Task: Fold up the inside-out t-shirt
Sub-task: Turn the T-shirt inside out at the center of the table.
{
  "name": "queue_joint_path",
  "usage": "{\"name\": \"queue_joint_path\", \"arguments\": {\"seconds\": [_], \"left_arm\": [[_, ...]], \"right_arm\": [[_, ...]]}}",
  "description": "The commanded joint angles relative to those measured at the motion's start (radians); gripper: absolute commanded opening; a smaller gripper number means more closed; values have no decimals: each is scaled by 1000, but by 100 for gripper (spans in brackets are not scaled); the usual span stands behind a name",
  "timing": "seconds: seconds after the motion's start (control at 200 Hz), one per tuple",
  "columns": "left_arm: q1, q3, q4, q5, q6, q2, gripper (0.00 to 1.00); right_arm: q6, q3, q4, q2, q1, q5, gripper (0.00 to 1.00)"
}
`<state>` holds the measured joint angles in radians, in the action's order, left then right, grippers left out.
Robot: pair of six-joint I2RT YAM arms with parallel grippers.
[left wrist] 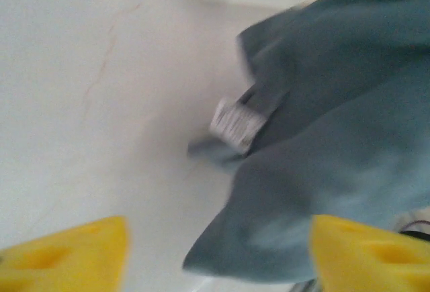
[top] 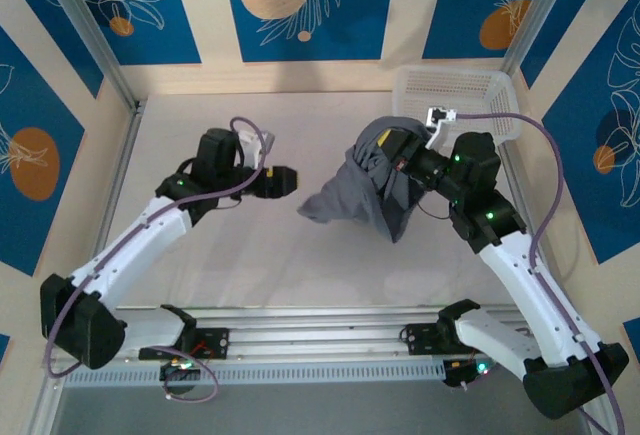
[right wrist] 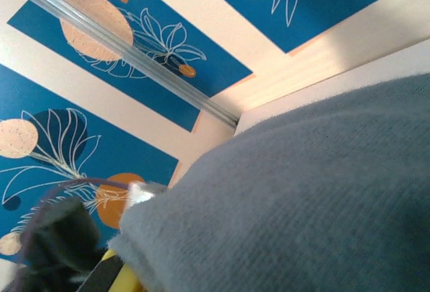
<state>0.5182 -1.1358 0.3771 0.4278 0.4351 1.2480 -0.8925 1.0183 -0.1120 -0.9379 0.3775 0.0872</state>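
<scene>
The inside-out t-shirt [top: 365,195] is a slate-grey bunch hanging above the table, held by my right gripper [top: 388,153]. That gripper is shut on the cloth, and a yellow finger shows on top of it. In the right wrist view the grey fabric [right wrist: 295,198] covers the lower frame, with a sliver of a yellow finger [right wrist: 113,275] at the bottom left. My left gripper [top: 285,181] is open just left of the shirt's hanging corner [top: 312,210]. In the left wrist view that corner [left wrist: 269,231] sits between the yellow fingertips [left wrist: 74,252], and a white tag [left wrist: 235,124] shows beyond it.
A white plastic basket [top: 455,95] stands at the back right, just behind the lifted shirt. The enclosure's walls and metal posts [top: 90,30] border the white table [top: 200,255]. The arm bases sit on the rail [top: 320,330] at the near edge.
</scene>
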Motion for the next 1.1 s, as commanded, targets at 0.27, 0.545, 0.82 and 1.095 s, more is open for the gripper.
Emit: {"name": "queue_joint_path", "arguments": {"seconds": [0.27, 0.545, 0.82, 1.095], "left_arm": [[170, -195, -6, -24, -4, 269, 58], [-18, 266, -289, -124, 106, 368, 12], [-188, 430, -287, -191, 125, 204, 48], [-88, 146, -240, 211, 44, -26, 72]], "right_arm": [[-42, 23, 61, -13, 57, 48, 0], [-151, 93, -7, 65, -88, 125, 0], [-204, 91, 41, 50, -165, 214, 0], [-100, -51, 278, -4, -165, 543, 0]]}}
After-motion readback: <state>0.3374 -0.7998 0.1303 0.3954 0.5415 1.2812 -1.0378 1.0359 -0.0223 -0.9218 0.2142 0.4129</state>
